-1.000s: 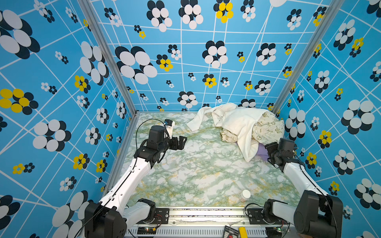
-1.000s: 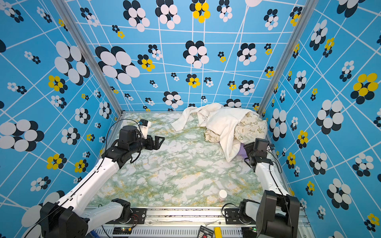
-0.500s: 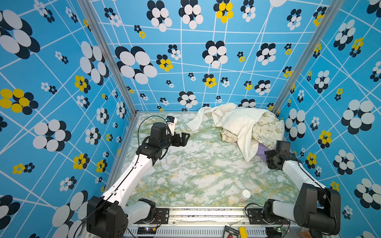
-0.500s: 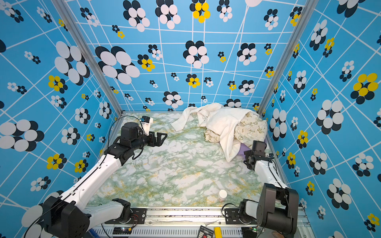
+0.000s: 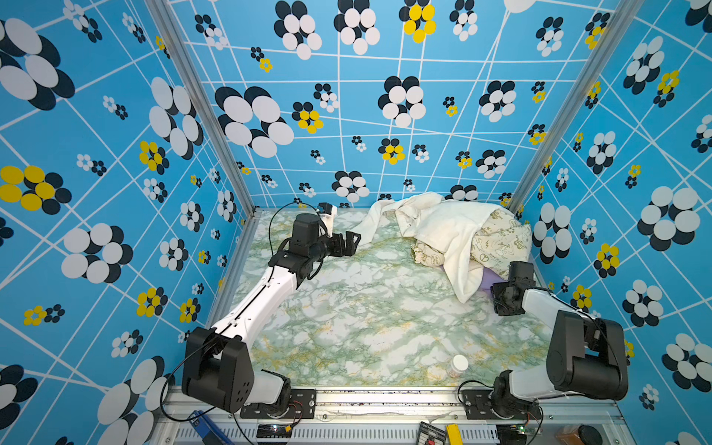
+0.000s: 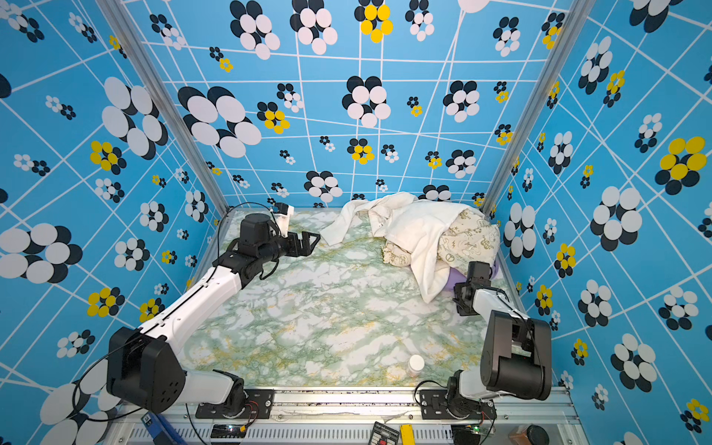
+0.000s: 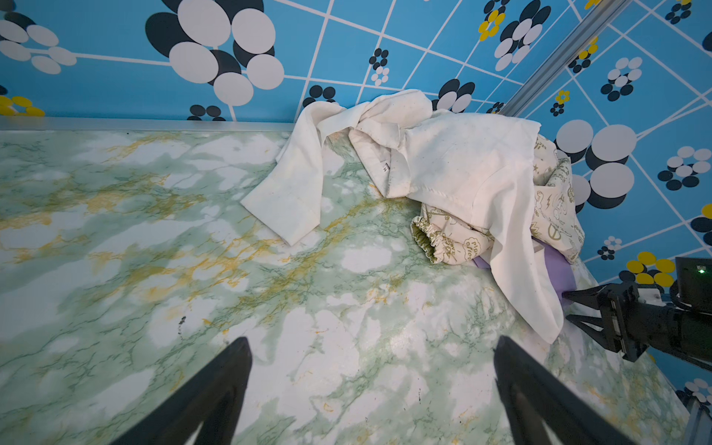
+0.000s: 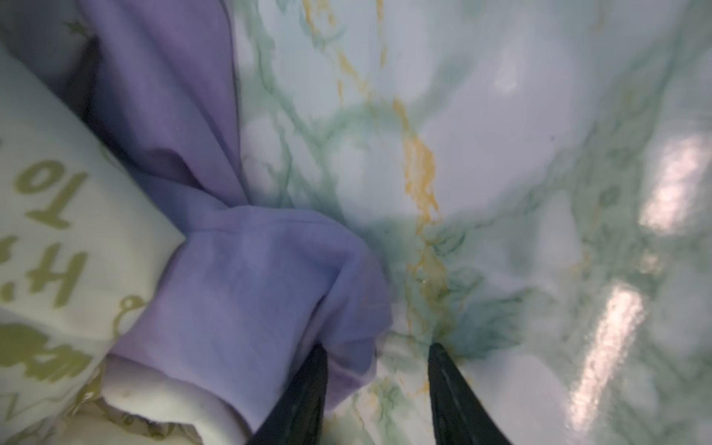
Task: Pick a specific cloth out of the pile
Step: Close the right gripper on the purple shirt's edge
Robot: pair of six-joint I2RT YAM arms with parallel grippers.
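Lavender cloth (image 8: 250, 277) pokes out under the pile (image 5: 450, 235) at three o'clock, so my right gripper (image 8: 376, 348) sits low there, fingers (image 8: 304, 385) half apart astride its fold, nothing pinched; left gripper (image 5: 352, 243) hangs wide open, empty.

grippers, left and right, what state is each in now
Left gripper: open, holding nothing.
Right gripper: open, jaws astride the edge of the purple cloth, not clamped.

Both arms match: white link shells on left arm (image 5: 266, 296) and right arm (image 5: 537, 302), chunky black joint housings (image 5: 215, 370). Black cable (image 5: 275, 227) loops off the left wrist. Black base plates (image 5: 304, 400) have visible screws. The left gripper (image 5: 355, 242) is black, fingers (image 7: 215, 385) tapered wedges. Green LED (image 7: 701, 271) on the right wrist box.
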